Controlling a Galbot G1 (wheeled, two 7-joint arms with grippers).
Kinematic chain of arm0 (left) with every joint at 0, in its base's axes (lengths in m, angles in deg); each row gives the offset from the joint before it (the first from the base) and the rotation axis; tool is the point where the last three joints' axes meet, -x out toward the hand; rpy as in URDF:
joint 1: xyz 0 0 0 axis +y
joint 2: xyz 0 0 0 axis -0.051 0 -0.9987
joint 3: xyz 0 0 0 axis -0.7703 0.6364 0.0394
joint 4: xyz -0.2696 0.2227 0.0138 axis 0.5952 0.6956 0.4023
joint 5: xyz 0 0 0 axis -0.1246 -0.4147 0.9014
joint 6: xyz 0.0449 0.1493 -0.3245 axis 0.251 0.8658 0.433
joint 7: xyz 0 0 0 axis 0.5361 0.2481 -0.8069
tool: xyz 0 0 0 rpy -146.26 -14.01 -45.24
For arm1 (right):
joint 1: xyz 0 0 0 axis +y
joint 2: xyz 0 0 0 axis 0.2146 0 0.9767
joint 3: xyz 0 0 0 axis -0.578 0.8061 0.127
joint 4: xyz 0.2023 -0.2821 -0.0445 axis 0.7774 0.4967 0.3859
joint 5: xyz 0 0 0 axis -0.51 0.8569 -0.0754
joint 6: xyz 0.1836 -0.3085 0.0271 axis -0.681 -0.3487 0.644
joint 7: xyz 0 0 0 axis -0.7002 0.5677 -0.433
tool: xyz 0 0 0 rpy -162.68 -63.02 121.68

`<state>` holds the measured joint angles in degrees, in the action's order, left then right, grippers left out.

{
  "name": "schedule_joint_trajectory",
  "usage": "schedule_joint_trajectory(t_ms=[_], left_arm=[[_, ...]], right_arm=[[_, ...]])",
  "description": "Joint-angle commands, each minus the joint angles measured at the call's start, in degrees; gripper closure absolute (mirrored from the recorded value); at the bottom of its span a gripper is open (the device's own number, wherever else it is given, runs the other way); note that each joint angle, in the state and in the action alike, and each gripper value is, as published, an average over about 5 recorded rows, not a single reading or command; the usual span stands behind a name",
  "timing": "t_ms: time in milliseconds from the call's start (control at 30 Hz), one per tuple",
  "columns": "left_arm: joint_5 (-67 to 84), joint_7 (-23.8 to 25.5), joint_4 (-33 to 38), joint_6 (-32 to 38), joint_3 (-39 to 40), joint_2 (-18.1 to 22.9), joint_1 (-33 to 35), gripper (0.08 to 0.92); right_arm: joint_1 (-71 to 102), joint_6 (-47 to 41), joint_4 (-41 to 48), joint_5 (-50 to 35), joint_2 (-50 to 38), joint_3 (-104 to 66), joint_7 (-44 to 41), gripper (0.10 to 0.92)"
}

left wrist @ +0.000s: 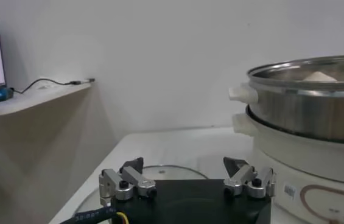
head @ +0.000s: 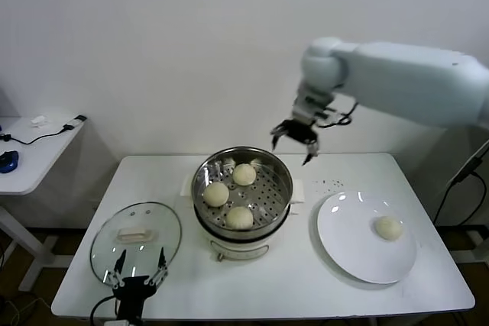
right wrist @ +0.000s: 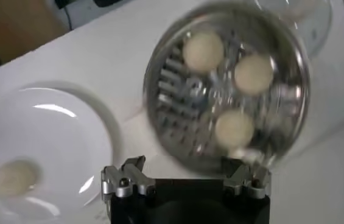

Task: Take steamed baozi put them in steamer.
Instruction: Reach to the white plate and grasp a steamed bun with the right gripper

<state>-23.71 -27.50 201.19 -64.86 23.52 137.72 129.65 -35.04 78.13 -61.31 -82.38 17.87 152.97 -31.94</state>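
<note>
The steel steamer [head: 280, 181] stands mid-table on its white base and holds three baozi [head: 244, 174], [head: 216, 193], [head: 240, 217]. A fourth baozi [head: 388, 227] lies on the white plate [head: 344, 246] at the right. My right gripper [head: 294, 140] hangs open and empty in the air above the steamer's far right rim. Its wrist view shows the steamer [right wrist: 159, 91] with three baozi [right wrist: 203, 50] and the plate [right wrist: 56, 140] with one baozi [right wrist: 14, 177]. My left gripper [head: 138, 271] is open and empty, parked low at the table's front left, by the lid.
The round glass lid [head: 103, 253] with a white handle lies flat at the front left, also seen in the left wrist view [left wrist: 159, 173]. A white side table [head: 34, 154] with cables stands off to the left. A wall is close behind.
</note>
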Motion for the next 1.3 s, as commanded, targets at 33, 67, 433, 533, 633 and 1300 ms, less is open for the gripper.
schedule_joint_trajectory(t_ms=[33,67,433,533,633,1300], left_arm=[[0.13,-0.07,-0.30,0.23,-0.59,-0.17,0.03,0.177],[0.15,-0.09,-0.37,0.23,-0.73,-0.19,0.00,0.177],[-0.28,0.02,-0.95,-0.01,-0.88,0.29,0.05,0.177],[-0.31,-0.05,-1.26,0.13,-1.03,0.30,0.20,0.177],[-0.31,-0.10,-1.54,0.19,-1.08,0.32,0.23,0.177],[-0.20,-0.33,-1.77,0.20,-1.27,0.48,0.06,0.177]], right_arm=[[-0.58,-11.44,0.15,-2.71,-23.02,11.16,3.50,0.203],[1.42,-12.70,-0.66,-1.96,-24.79,10.74,4.29,0.203],[27.33,-19.59,1.55,7.89,-29.26,-6.19,8.71,0.203],[33.22,-21.00,3.53,9.33,-28.60,-11.25,9.84,0.203],[39.02,-22.15,5.40,9.99,-28.03,-16.95,10.61,0.203],[47.85,-23.55,12.06,13.39,-22.58,-27.19,13.49,0.203]])
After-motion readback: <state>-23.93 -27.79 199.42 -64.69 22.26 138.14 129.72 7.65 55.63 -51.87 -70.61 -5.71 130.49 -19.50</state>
